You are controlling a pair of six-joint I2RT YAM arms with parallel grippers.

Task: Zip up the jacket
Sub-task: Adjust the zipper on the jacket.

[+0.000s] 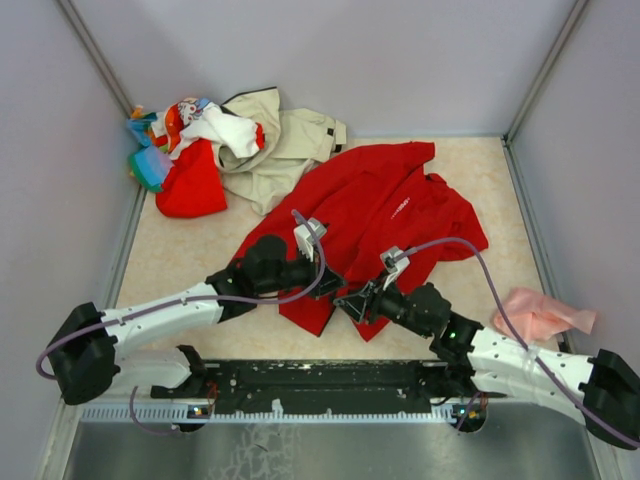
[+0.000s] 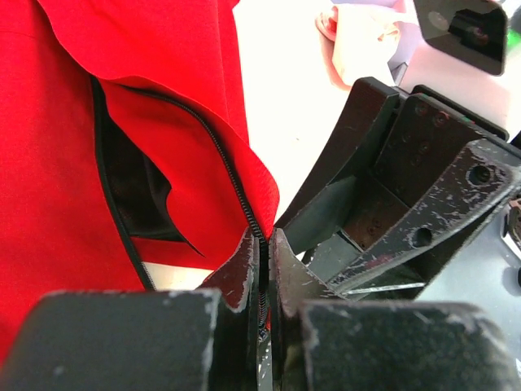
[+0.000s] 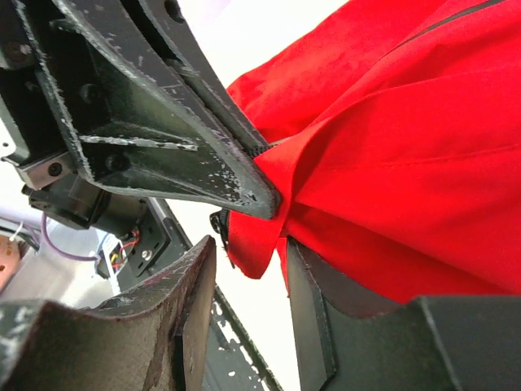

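Note:
The red jacket lies spread on the table's middle, its bottom hem toward the arms. My left gripper is at the hem and is shut on the jacket's black front zipper edge, which runs straight down between its jaws. The other half of the front zipper shows to the left. My right gripper sits right beside it, open. In the right wrist view a red hem corner with a bit of black zipper hangs loose in the gap of my right gripper, under the left gripper's fingers.
A beige jacket and a pile of mixed clothes lie at the back left. A pink cloth lies at the right, near the right arm. Walls enclose the table on three sides. A black rail runs along the near edge.

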